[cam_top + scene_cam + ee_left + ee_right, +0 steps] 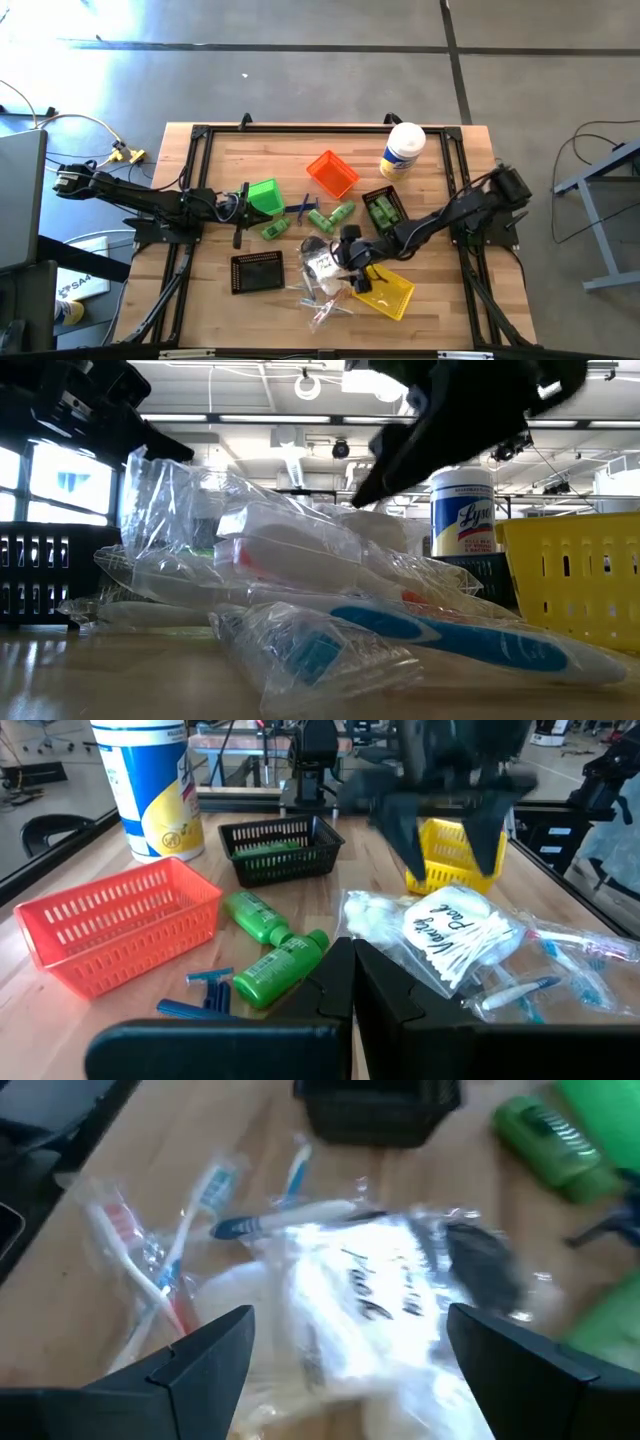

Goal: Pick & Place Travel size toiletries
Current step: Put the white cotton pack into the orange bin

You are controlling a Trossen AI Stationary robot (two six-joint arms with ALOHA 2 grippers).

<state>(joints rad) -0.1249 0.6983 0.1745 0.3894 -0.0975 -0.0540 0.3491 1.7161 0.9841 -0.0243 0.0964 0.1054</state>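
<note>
Item: right tool [345,1355] over the toiletries heap, your table [440,300].
Your right tool stood wide open and empty, directly above the white packet bag [380,1305]; wrapped toothbrushes [165,1245] lay just beside it, green bottles [265,945] beyond. Your left tool [240,212] was closed, empty, well apart by the green bin [264,195].

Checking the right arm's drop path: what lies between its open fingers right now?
The right wrist view shows the right gripper open over a clear bag of white cotton items with handwriting; wrapped toothbrushes lie beside it.
</note>
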